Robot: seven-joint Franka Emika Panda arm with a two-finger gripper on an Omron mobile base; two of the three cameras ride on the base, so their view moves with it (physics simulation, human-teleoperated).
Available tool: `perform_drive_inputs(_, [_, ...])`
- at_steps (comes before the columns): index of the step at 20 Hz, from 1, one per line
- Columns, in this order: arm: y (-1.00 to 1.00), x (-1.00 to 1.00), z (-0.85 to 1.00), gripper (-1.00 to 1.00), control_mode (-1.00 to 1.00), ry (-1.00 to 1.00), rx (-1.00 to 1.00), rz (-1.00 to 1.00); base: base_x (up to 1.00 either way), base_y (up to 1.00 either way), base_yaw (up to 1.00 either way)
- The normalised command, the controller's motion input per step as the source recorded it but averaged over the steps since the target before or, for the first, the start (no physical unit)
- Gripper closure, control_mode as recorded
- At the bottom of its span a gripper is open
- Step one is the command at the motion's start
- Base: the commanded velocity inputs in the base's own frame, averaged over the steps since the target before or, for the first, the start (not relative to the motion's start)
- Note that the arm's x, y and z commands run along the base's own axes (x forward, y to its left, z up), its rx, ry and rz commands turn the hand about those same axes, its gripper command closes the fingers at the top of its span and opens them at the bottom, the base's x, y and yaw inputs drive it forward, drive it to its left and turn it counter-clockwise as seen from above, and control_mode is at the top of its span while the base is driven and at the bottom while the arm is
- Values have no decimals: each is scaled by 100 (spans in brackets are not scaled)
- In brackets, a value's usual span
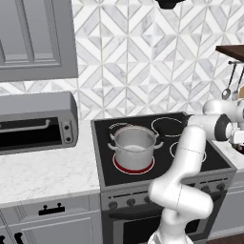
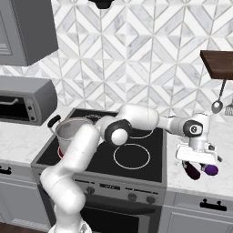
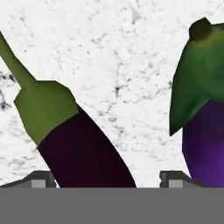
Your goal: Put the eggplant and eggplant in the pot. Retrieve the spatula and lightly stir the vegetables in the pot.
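Two dark purple eggplants with green caps lie side by side on the white marble counter right of the stove. My gripper (image 2: 195,160) hangs low over them, pointing down. In the hand view the left eggplant (image 3: 83,148) lies between my fingertips (image 3: 43,178), which stand wide apart, gripper (image 3: 107,180) open. The second eggplant (image 3: 205,131) lies just outside the right fingertip. From the base I see both eggplants, one (image 2: 191,170) under the hand and one (image 2: 210,170) beside it. The steel pot (image 1: 135,145) stands on the front left burner, which glows red. The spatula hangs under the wooden shelf.
A toaster oven (image 1: 35,123) sits on the counter left of the stove (image 1: 157,162). A metal spoon (image 2: 218,105) hangs under a dark wooden shelf (image 2: 218,63) above the right counter. My arm stretches across the stove top between pot and eggplants.
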Motion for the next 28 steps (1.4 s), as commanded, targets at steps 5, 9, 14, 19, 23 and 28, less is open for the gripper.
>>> perform_drive_inputs(5, [37, -59, -66, 100, -100, -3, 0, 3, 0, 0, 0])
perform_drive_inputs(9, [20, -86, -63, 100, -100, -10, 4, 4, 0, 0, 0])
perform_drive_inputs(14, [25, -49, 2, 100, -100, -19, 7, 0, 0, 0, 0])
perform_drive_inputs(19, [68, -15, 38, 100, -100, -21, 0, 0, 0, 0, 0])
perform_drive_inputs(23, [92, 0, 59, 100, -100, -19, 0, 2, 0, 0, 0])
perform_drive_inputs(28, [91, 11, 55, 100, -100, -19, 0, 4, 0, 0, 0])
